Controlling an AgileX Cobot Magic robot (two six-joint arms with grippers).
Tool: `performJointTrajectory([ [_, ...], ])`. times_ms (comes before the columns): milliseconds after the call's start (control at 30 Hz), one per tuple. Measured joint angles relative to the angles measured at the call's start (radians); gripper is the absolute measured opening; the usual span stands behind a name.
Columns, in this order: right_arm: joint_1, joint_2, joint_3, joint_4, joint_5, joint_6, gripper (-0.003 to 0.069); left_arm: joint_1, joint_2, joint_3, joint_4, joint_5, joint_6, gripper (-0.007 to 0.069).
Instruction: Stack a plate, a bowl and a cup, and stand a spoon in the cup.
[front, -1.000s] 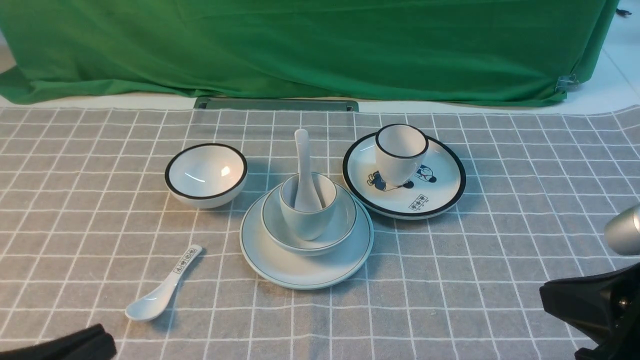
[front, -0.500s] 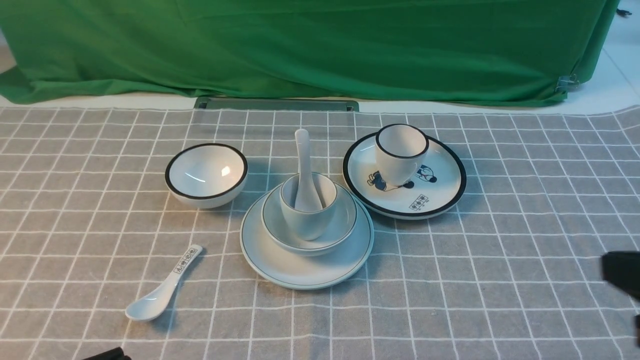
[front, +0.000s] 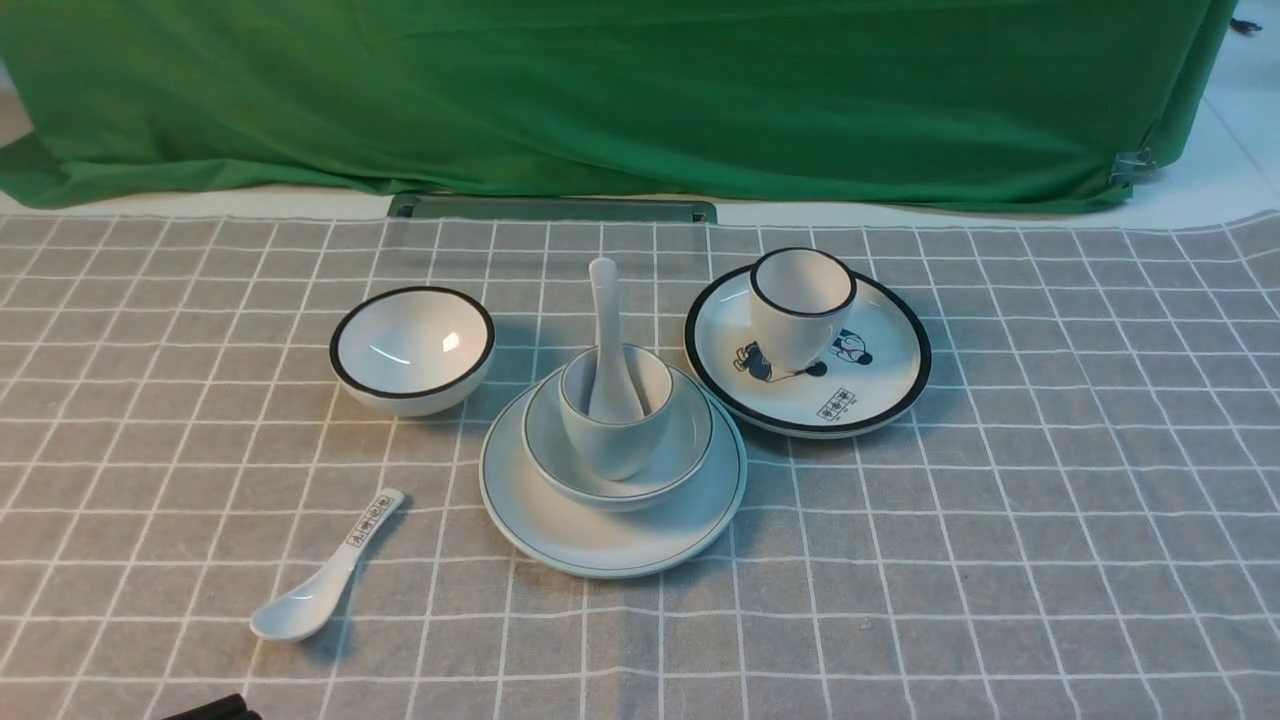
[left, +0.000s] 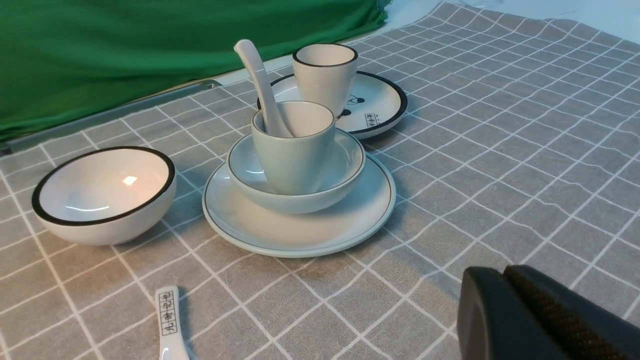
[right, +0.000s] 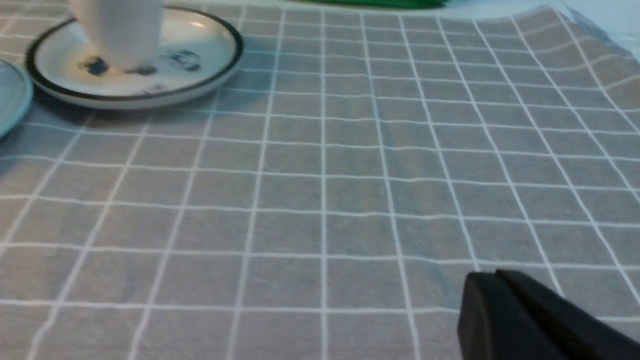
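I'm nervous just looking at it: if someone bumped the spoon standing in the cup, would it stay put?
Probably not firmly. The spoon only leans on the rim of the cup, handle well above it, so a nudge would likely swing or tip it. Its glossy surface looks slippery, and it looks ceramic, so stiff and liable to chip.

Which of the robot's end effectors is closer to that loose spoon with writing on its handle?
Left. The left end effector sits shut right by the printed spoon, which shows in its wrist view. The right end effector, also shut, is across the cloth, beyond the cartoon plate.
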Motion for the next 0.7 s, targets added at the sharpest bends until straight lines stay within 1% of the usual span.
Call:
performJointTrajectory([
  [567,-0.006,-0.006,0.005,0.000,0.008,0.000,0.0019,0.000,0.000,0.000,0.003,0.000,0.000,0.0013],
  [700,-0.007,-0.006,0.005,0.000,0.008,0.000,0.0029,0.000,0.000,0.000,0.003,0.000,0.000,0.0013],
])
